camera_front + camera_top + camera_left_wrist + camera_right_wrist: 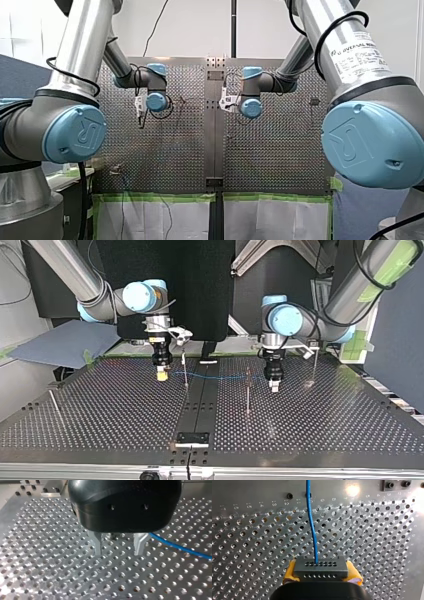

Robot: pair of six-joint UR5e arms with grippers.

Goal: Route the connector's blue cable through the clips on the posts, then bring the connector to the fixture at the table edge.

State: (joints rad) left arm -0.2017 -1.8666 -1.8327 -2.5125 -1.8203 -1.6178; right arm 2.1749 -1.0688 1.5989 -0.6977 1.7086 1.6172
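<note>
The connector [321,570] is a small dark grey block with two rows of little holes on its face. One thin blue cable [312,527] comes out of the upper row and runs ahead over the perforated bench [374,542]. My right hand [161,372] grips the connector, with its yellow pads [290,571] pressed against both ends. The connector hangs high above the bench, on my right arm's side of the dark centre strip [202,390].

From there the cable crosses the strip, passing a thin post [185,371] just beside it. On the far side of the strip it reaches towards my left hand [118,552]. I cannot tell whether the cable sits in a clip. The fixture [192,438] lies at the strip's near end in the top view, well apart from the connector.

Numbers are engraved along a row of the bench holes; "14", "13" and "12" can be read. A label [357,52] on my right arm shows "UNIVERSAL", and the rest is too small to read.

Both hands point straight down at the bench. My left hand's metal fingers [97,542] are spread with nothing between them, and the cable runs just beside one.
</note>
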